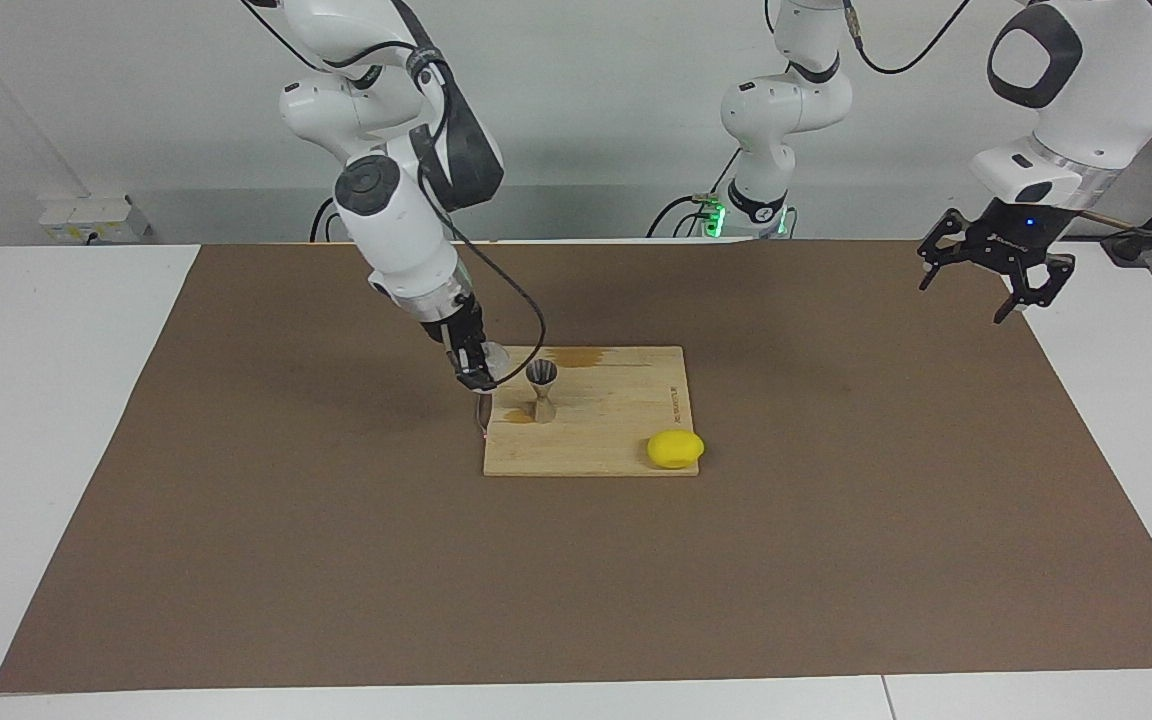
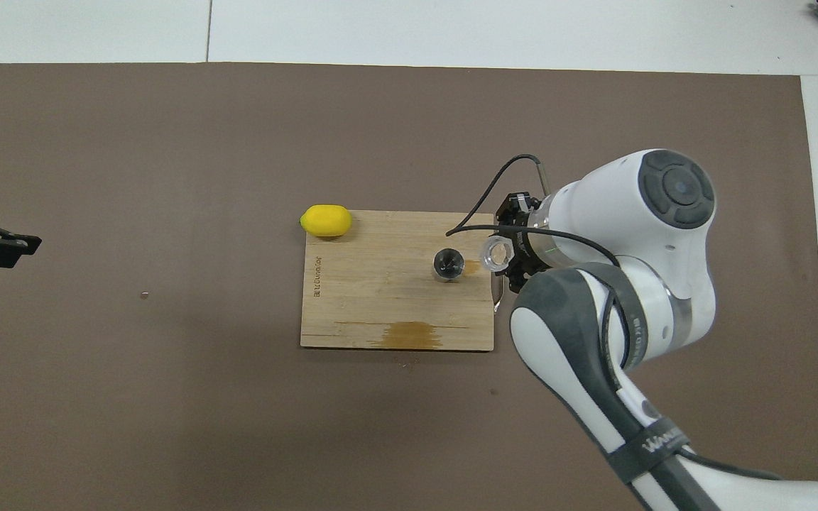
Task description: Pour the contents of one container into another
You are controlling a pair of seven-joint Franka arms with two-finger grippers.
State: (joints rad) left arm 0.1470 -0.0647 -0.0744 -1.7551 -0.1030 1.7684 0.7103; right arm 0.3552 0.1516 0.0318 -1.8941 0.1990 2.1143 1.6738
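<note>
My right gripper (image 1: 477, 366) is shut on the small clear glass tumbler (image 1: 492, 357), held over the handle edge of the wooden cutting board (image 1: 616, 425). From above, the tumbler (image 2: 496, 253) shows its round mouth, with the right gripper (image 2: 513, 257) partly hidden under the arm's wrist. The grey metal jigger (image 1: 541, 390) stands upright on the board just beside the tumbler, apart from it; from above the jigger (image 2: 448, 263) shows its open cup. My left gripper (image 1: 976, 290) hangs open and holds nothing, over the mat's edge at the left arm's end, where that arm waits.
A yellow lemon (image 1: 675, 448) lies at the board's corner farthest from the robots, toward the left arm's end. Amber stains mark the board (image 2: 380, 298) beside the jigger and along its edge nearest the robots. A brown mat (image 1: 236, 520) covers the table.
</note>
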